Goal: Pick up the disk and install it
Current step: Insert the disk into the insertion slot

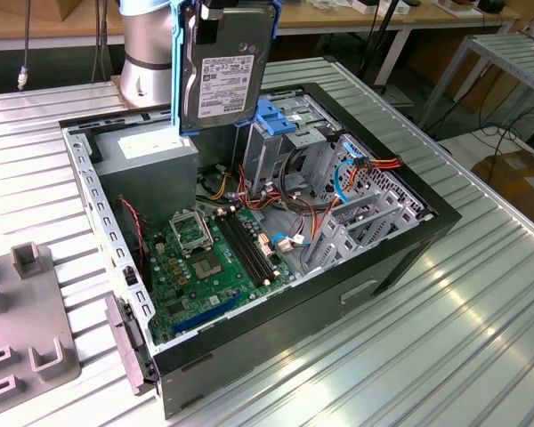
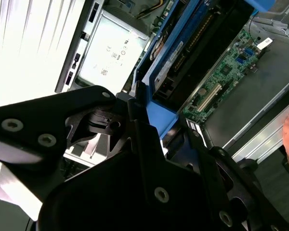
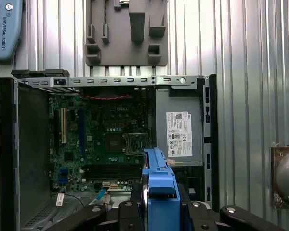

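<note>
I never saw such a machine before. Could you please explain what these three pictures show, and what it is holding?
This is a robot arm with a grasping tool at its end. The exterior view comes from a camera standing apart; both wrist views come from cameras riding on the arm, looking past the tool. On the ribbed metal table lies an open computer case, with a green board, a grey power box and a drive cage inside. Beside it lies a grey holder. The tool is shut on the disk, a hard drive with blue rails, held upright above the case.
</note>
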Tool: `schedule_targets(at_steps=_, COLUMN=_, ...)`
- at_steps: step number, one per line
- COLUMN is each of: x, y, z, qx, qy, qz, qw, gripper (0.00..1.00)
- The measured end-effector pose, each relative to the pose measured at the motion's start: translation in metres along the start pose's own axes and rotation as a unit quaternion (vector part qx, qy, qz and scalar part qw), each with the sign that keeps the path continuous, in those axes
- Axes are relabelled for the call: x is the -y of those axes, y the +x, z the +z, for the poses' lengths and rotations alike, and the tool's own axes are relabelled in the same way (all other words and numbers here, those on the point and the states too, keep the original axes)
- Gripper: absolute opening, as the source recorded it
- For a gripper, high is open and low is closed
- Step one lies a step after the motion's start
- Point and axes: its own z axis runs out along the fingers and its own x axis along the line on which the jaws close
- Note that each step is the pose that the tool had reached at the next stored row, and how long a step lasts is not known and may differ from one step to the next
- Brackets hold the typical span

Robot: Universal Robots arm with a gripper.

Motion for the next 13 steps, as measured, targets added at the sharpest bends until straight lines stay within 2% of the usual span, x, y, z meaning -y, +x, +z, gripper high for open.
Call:
schedule_targets(at_steps=4, x=0.0001, y=0.0003, z=0.0, qx=0.0, qy=0.0, qz=0.0, qw=1.0, gripper=0.37)
schedule_targets(at_steps=11, x=0.0002, y=0.0057, z=0.0, qx=0.0, qy=0.0, qz=0.0, qw=1.0, gripper=0.37)
schedule_targets(at_steps=13, x=0.0003, y=0.009, z=0.0, qx=0.0, qy=0.0, qz=0.0, qw=1.0, gripper=0.37)
